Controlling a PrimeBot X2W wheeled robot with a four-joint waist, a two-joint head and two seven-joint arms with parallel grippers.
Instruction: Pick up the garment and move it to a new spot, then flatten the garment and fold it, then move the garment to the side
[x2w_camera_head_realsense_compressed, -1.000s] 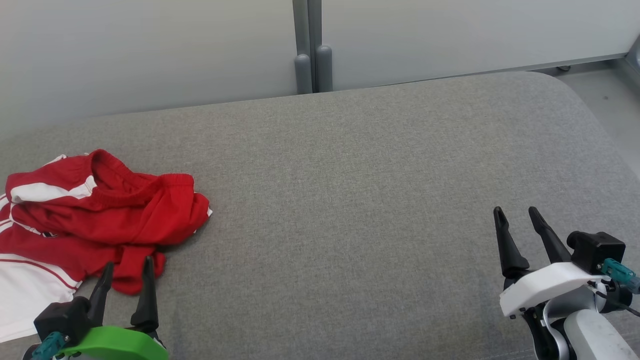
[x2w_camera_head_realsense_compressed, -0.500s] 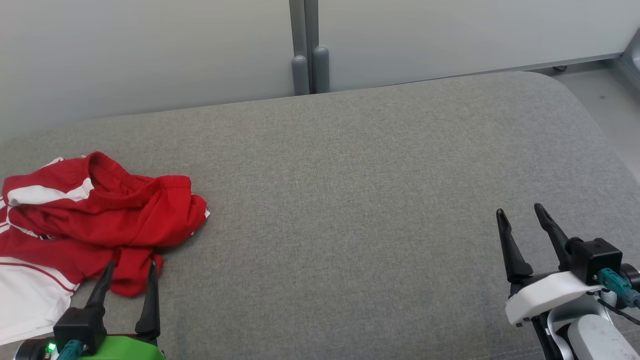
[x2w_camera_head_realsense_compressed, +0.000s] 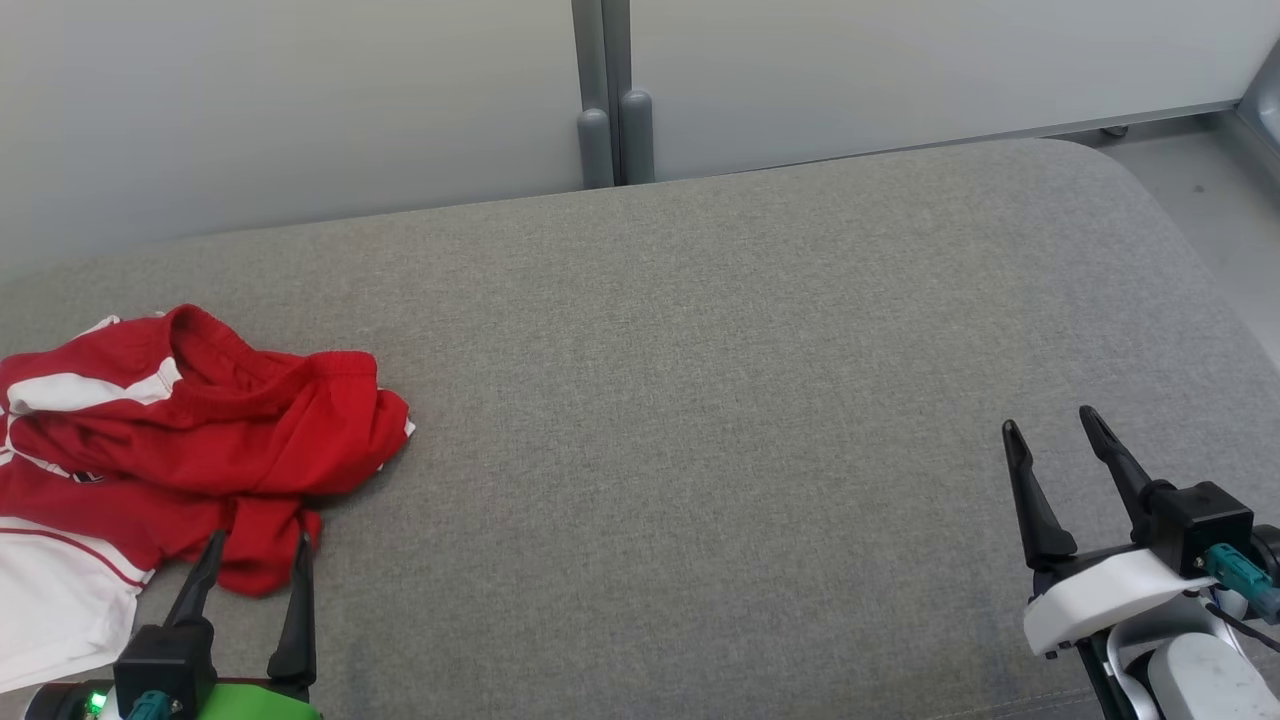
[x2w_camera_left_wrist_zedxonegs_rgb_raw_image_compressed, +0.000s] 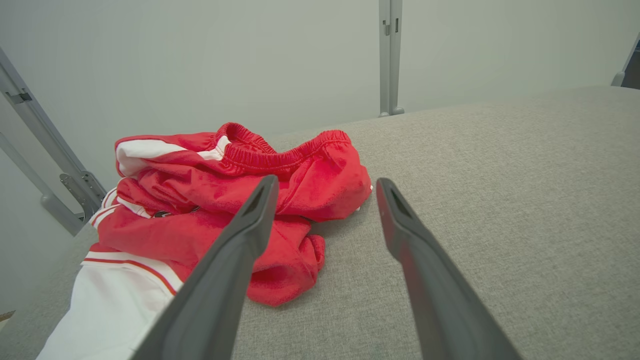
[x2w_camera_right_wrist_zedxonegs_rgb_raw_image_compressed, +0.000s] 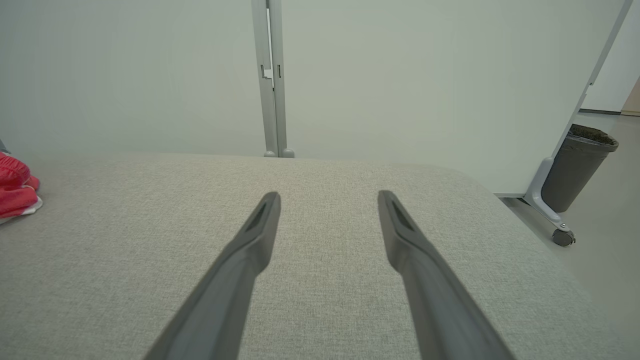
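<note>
A crumpled red and white garment lies at the left end of the grey padded surface. Its elastic waistband faces the wall, and a white panel hangs toward the near left edge. My left gripper is open at the lower left, its fingertips over the garment's near red fold. The left wrist view shows the garment ahead and to the left of the open left gripper. My right gripper stands open at the lower right, far from the cloth. In the right wrist view the right gripper is over bare fabric, with a bit of garment at the left edge.
A pale partition wall with a grey post runs along the far edge of the surface. Floor lies beyond the rounded right end. A dark bin and a partition foot on a caster stand on the floor to the right.
The camera view has shifted slightly. Both grippers have drawn back a little toward the near edge, staying open. The garment lies as before.
</note>
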